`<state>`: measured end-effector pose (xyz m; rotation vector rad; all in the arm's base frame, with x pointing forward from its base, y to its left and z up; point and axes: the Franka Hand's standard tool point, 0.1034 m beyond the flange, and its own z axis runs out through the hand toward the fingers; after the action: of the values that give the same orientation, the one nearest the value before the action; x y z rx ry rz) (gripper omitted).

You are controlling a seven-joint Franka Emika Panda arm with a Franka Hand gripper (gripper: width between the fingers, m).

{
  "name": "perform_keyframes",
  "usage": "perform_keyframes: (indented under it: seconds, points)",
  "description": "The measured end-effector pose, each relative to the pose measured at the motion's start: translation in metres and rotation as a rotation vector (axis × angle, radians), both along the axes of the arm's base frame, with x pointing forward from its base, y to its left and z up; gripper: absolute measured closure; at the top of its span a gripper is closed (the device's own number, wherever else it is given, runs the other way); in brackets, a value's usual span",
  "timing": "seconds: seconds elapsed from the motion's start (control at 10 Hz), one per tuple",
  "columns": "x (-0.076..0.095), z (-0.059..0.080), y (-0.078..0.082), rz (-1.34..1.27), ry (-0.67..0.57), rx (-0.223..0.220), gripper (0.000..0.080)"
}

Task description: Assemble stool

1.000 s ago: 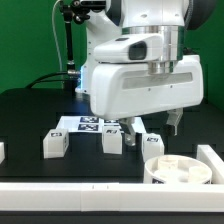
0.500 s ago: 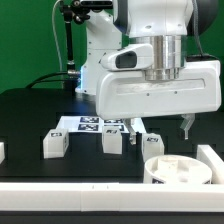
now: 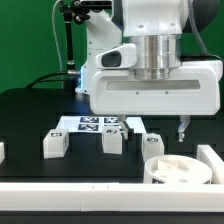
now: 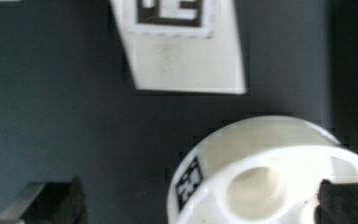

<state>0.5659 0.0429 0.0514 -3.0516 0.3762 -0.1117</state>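
Quick update: over the last second the arm (image 3: 150, 75) barely moved, and the end effector (image 4: 202, 203) is now hanging above the seat (image 3: 180, 168). Looks to me like it's lining up to grab the seat first. The wrist points straight down, jaws spread wide, nothing in them. The seat lies flat on the tabletop (image 3: 30, 115), at the exterior view's right of the three legs (image 3: 112, 141), untouched.
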Motion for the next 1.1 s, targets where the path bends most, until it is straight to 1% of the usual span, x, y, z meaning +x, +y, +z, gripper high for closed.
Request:
perform_keyframes:
  seconds: [0.3, 0.4, 0.6, 0.7, 0.8, 0.9, 1.0, 1.1]
  points:
    - [-0.001, 0.000, 0.001, 0.010, 0.031, 0.002, 0.0150]
    - [-0.007, -0.003, -0.001, 0.016, 0.098, 0.004, 0.0150]
    - [-0.008, -0.007, -0.009, -0.002, 0.244, 0.015, 0.0150]
    - [-0.007, -0.005, -0.008, -0.021, 0.302, 0.034, 0.0150]
    - [-0.013, -0.001, -0.004, -0.014, 0.384, 0.049, 0.0150]
    - [-0.013, 0.002, 0.000, -0.005, 0.452, 0.072, 0.0150]
    - [-0.008, 0.003, 0.004, 0.035, 0.475, 0.108, 0.0150]
    - [-0.009, 0.004, 0.007, 0.075, 0.491, 0.128, 0.0150]
